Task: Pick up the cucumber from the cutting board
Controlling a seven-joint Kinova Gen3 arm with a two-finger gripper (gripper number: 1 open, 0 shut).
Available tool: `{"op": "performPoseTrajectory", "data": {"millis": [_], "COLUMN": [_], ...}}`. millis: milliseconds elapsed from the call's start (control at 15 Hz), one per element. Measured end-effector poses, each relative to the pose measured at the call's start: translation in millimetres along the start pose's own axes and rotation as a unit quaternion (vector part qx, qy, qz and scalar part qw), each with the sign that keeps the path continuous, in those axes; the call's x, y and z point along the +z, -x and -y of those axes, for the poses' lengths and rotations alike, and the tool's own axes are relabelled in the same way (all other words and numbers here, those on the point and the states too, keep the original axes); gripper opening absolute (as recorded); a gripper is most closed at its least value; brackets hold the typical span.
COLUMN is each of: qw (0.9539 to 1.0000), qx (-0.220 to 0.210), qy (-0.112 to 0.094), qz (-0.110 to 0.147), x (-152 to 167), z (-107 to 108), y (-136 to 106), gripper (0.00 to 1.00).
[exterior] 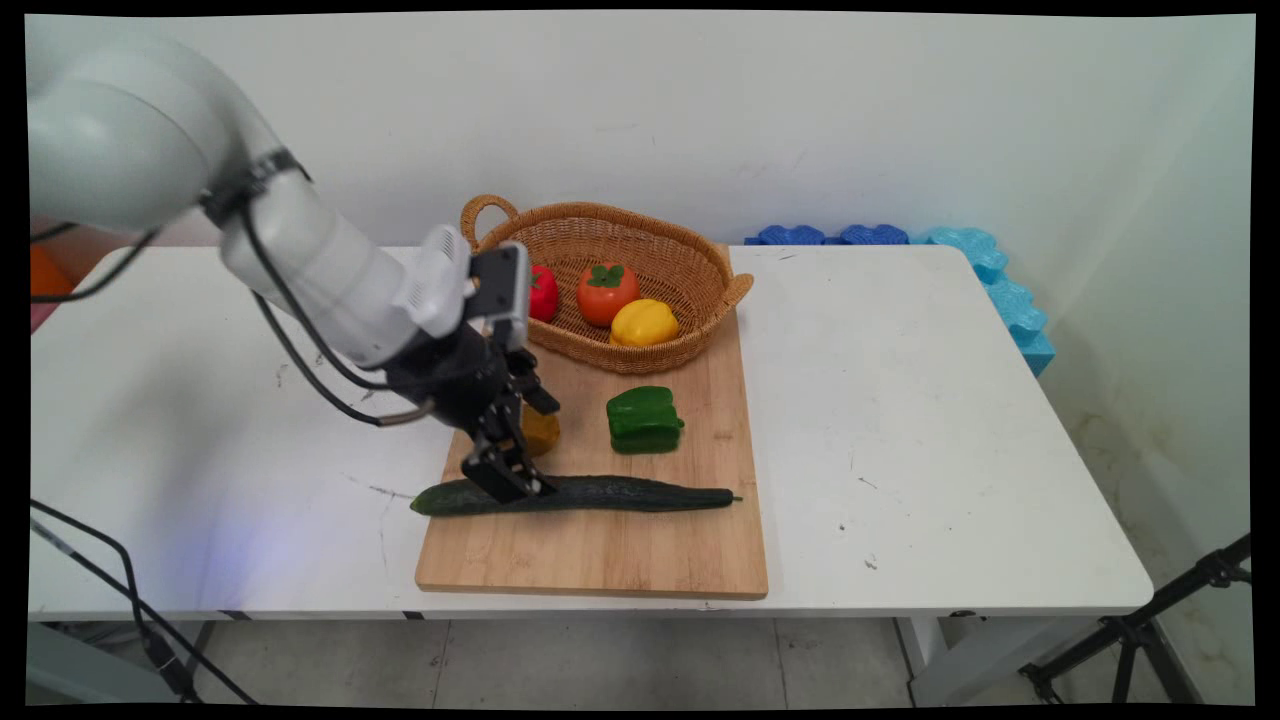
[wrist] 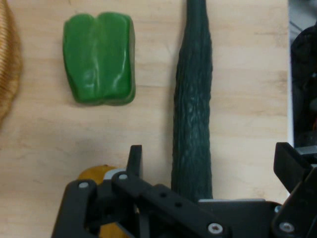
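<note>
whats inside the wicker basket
The wicker basket holds a red pepper, a tomato and a yellow pepper. The arm covers the basket's left end, so anything there is hidden.

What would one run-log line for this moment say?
gripper: open, astride cucumber | beside: orange item, green pepper | under: cutting board | behind: basket with three vegetables

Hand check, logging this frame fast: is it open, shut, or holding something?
Hand: open, holding nothing, its fingers straddling the cucumber on the cutting board.
</note>
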Motion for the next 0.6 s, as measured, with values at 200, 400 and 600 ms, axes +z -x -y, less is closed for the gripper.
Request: {"op": "performPoseTrajectory", "data": {"millis": [200, 400, 600], "qw": [0.9999, 0.9997, 0.9994], "qx": [0.000, 0.000, 0.002], "qy": [0.000, 0.001, 0.002], "qz": [0.014, 0.026, 0.034], "x": [29, 51, 66], "z": [3, 4, 4], "y": [0, 1, 4], "gripper": [1.00, 1.00, 1.00]}}
